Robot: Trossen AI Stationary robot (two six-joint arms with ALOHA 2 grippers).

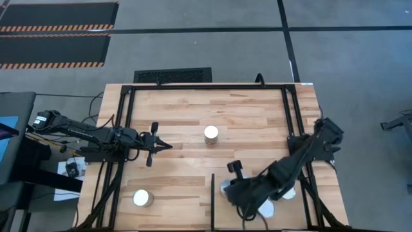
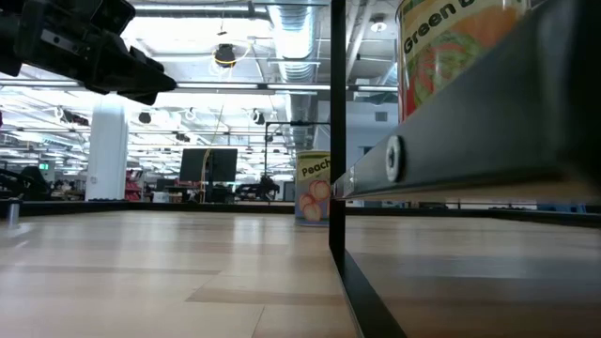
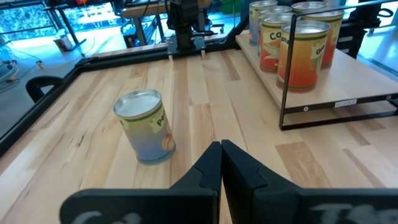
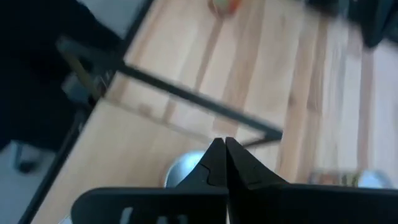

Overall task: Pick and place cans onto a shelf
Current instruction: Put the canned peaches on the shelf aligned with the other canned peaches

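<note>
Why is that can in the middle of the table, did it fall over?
No, upright. The can shows its round top from above and stands on its base.

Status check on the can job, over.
Left gripper shut, empty, near the middle can. Right gripper shut over the shelf, among the cans there. Another can waits at the table's front. Path unobstructed.

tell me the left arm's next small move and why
Probably keep the left gripper shut and still while the right arm goes to the peach can: its fingers look shut, empty, and that can stands upright just ahead on open wood. The right gripper is over the shelf.
</note>
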